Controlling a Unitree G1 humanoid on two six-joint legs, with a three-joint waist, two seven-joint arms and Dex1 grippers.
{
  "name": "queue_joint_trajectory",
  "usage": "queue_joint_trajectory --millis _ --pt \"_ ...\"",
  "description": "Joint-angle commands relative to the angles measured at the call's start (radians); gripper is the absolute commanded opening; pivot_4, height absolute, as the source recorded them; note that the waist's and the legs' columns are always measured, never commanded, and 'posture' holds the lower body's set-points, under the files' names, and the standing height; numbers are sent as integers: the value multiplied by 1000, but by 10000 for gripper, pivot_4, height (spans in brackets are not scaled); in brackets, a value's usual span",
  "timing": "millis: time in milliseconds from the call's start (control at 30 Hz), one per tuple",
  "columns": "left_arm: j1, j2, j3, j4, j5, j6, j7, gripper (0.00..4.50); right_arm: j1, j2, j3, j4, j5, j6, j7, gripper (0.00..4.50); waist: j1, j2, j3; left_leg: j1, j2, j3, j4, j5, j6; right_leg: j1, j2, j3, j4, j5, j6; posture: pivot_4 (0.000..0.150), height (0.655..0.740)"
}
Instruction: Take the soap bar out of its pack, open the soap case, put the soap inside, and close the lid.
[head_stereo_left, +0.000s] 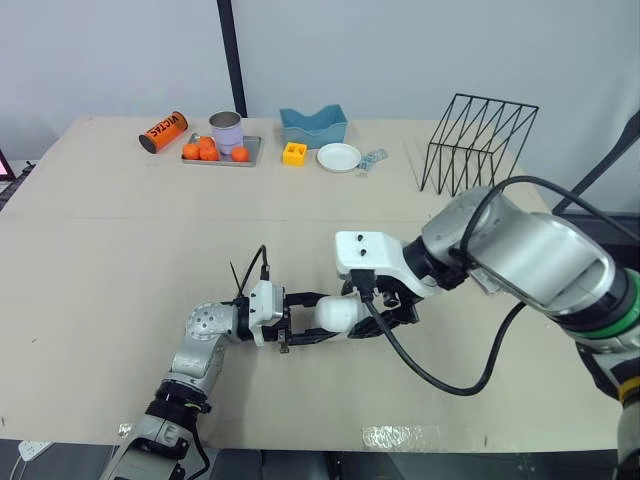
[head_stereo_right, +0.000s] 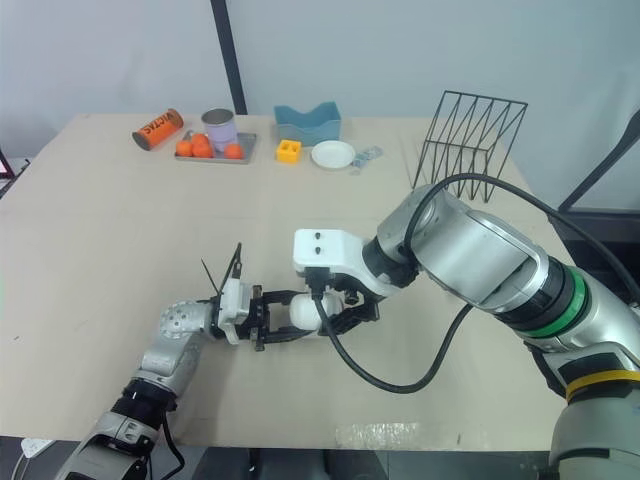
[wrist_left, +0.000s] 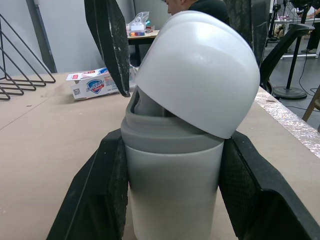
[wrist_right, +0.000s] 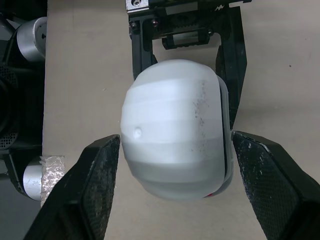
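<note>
Your soap case (head_stereo_left: 340, 312) is held above roughly the middle of the surface. It is clamped by its white base in the left gripper (head_stereo_left: 318, 318), one black finger pressed on each side. Its domed lid (wrist_left: 200, 65) is tilted ajar, so you can see the grey inner rim beneath it. The right gripper (wrist_right: 175, 140) straddles the lid from the opposite side, but it is loose, not squeezing it. The soap pack (wrist_left: 92, 86) lies flat on the surface, well apart from the case. Along the far edge you have a tray (head_stereo_left: 250, 152) of oranges, a blue bin (head_stereo_left: 313, 127), a white plate (head_stereo_left: 338, 157) and a wire rack (head_stereo_left: 478, 140).
</note>
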Motion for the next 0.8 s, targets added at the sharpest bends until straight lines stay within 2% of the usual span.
queue_joint_trajectory --millis 33,800 --pt "-7 1 3 -12 -4 -10 7 19381 -33 0 -38 -2 4 -9 2 36452 0 0 0 0 0 0 0 0 0 0 0 0 0 0 0 1500 7400" --pt "1 0 -2 -14 -5 -8 11 19381 -44 -15 -53 1 16 -23 10 36452 0 0 0 0 0 0 0 0 0 0 0 0 0 0 0 1500 7400"
